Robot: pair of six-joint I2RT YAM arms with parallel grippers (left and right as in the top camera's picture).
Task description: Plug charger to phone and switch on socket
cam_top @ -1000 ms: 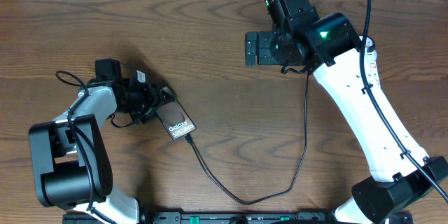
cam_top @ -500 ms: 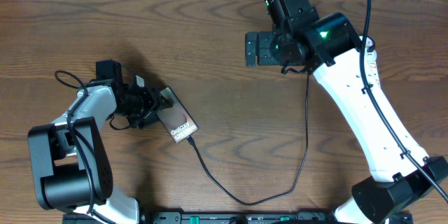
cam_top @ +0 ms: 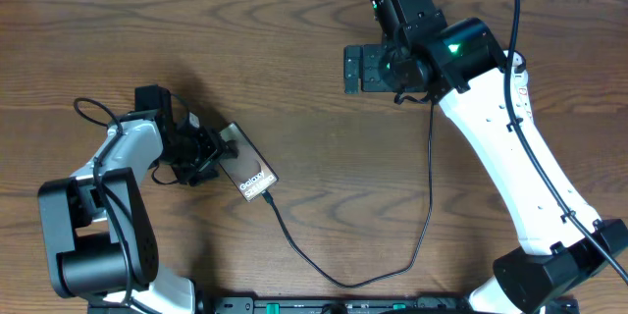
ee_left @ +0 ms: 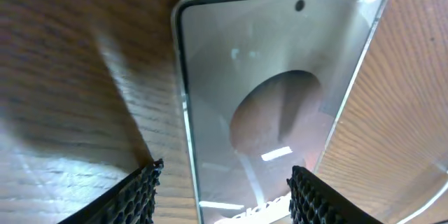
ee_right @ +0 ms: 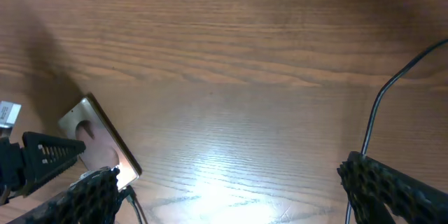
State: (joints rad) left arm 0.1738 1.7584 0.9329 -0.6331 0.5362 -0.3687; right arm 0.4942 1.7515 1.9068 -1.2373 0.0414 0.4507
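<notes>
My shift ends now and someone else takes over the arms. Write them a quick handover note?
Left gripper: open, fingers astride the phone, not clamped on it.
Right gripper: open, empty, raised over the far side of the table.
Phone: flat on the table, screen up.
Charger: its cable meets the phone's end by the Galaxy lettering and looks plugged in; the joint is too small to confirm.
Socket: partly in view behind the right arm; the cable runs up under the right arm.
Done: plugging, apparently. Left: switch the socket on.
</notes>
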